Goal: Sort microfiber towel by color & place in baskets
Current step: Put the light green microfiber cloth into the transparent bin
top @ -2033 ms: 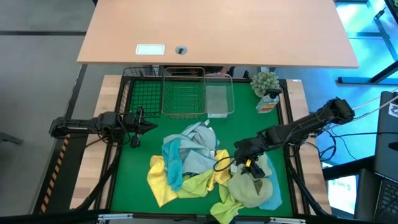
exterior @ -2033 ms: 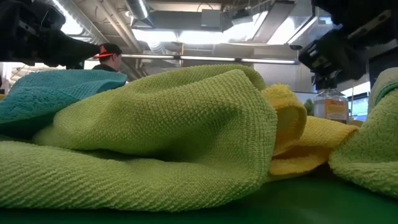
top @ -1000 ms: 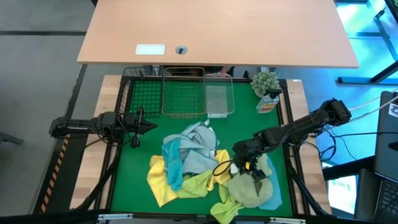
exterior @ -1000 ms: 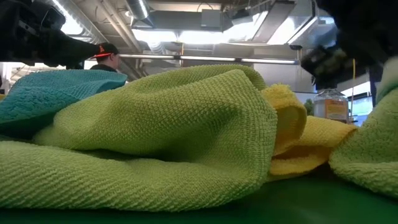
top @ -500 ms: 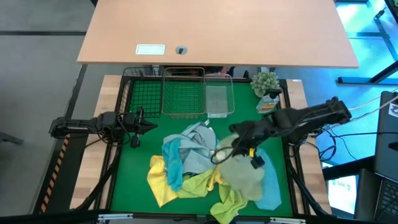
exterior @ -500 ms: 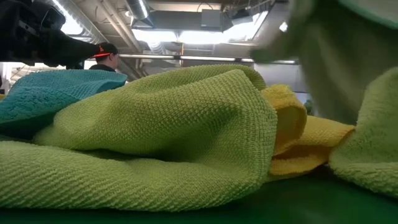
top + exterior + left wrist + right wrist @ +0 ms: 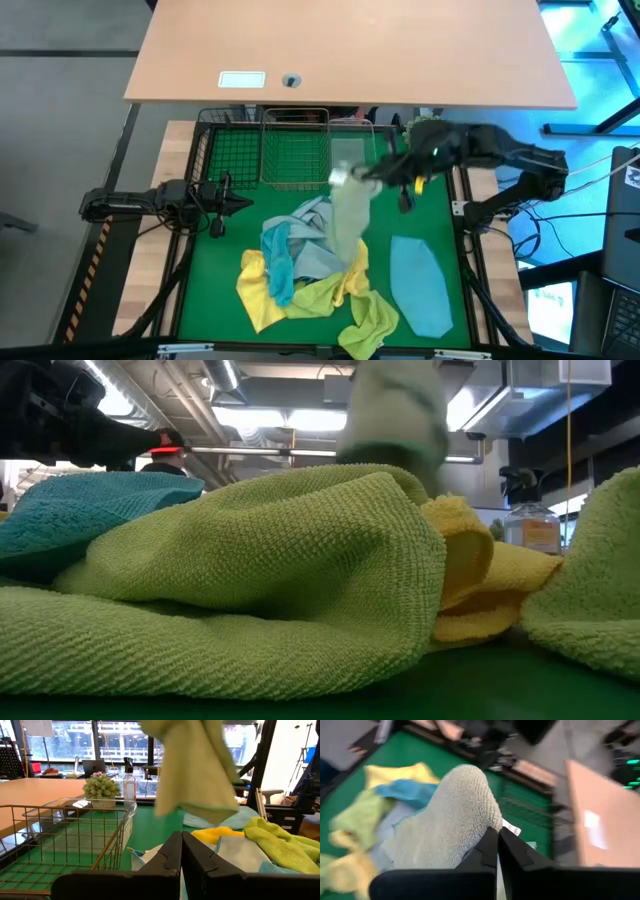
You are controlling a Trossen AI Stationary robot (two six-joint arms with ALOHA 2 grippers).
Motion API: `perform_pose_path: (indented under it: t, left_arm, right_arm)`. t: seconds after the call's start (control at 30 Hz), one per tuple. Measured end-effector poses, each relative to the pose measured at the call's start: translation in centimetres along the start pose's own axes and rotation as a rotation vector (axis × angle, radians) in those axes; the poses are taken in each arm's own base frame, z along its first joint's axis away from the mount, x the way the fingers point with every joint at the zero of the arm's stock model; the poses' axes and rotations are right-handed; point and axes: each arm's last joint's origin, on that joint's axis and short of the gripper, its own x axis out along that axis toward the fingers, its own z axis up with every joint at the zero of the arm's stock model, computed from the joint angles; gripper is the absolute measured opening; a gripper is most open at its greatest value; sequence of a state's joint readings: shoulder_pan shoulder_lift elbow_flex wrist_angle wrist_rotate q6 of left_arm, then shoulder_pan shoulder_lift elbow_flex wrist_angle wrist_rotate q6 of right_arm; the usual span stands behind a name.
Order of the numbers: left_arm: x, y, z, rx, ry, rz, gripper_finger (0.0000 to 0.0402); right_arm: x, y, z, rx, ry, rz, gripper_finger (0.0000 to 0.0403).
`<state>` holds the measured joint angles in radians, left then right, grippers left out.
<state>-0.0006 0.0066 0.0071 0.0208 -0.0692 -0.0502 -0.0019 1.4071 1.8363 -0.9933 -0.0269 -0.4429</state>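
Observation:
My right gripper (image 7: 362,174) is shut on a pale green microfiber towel (image 7: 348,212), held in the air just in front of the clear plastic basket (image 7: 350,160). The same towel shows hanging in the left wrist view (image 7: 195,765) and the low view (image 7: 395,410). A black wire basket (image 7: 226,150) and a silver wire basket (image 7: 296,150) stand to the left of the clear one. A pile of blue-grey (image 7: 312,240), yellow (image 7: 256,292) and green (image 7: 372,318) towels lies on the green mat. My left gripper (image 7: 240,203) waits shut at the mat's left edge. My right gripper pinches a bunched upper part of the pale green towel (image 7: 482,825) between its two shut fingers; one layer or several, I cannot tell. The fingers reach in from the table's right. The towel hangs slack below them, its lower end (image 7: 200,812) clear of the pile.
A blue towel (image 7: 420,285) lies spread flat on the mat at the near right. A small potted plant (image 7: 428,130) and a bottle stand at the far right corner. A wooden desk (image 7: 350,50) lies beyond the baskets. A person in a cap (image 7: 178,450) shows in the room behind.
My right gripper has risen from the pile's near right and swung toward the far edge and the left, up to the clear basket. The pale green towel came with it, lifted clear and hanging. The blue towel that lay under it is now uncovered.

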Motion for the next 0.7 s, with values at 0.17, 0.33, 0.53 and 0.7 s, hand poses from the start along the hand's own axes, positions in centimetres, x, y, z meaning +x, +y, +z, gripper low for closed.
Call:
perform_pose_path:
  t: [0.17, 0.33, 0.53, 0.7]
  left_arm:
    - [0.0, 0.0, 0.0, 0.000, 0.000, 0.000, 0.0000]
    - [0.0, 0.0, 0.0, 0.000, 0.000, 0.000, 0.0000]
    - [0.0, 0.0, 0.0, 0.000, 0.000, 0.000, 0.0000]
    - [0.0, 0.0, 0.0, 0.000, 0.000, 0.000, 0.0000]
  right_arm:
    - [-2.0, -3.4, 0.1, 0.018, -0.058, -0.150, 0.0002]
    - [-4.0, -6.7, 0.0, 0.038, -0.125, -0.323, 0.0002]
    - [-4.9, -10.2, -1.4, 0.084, -0.132, -0.483, 0.0002]
    - [-4.2, -12.1, -3.3, 0.130, -0.065, -0.485, 0.0002]
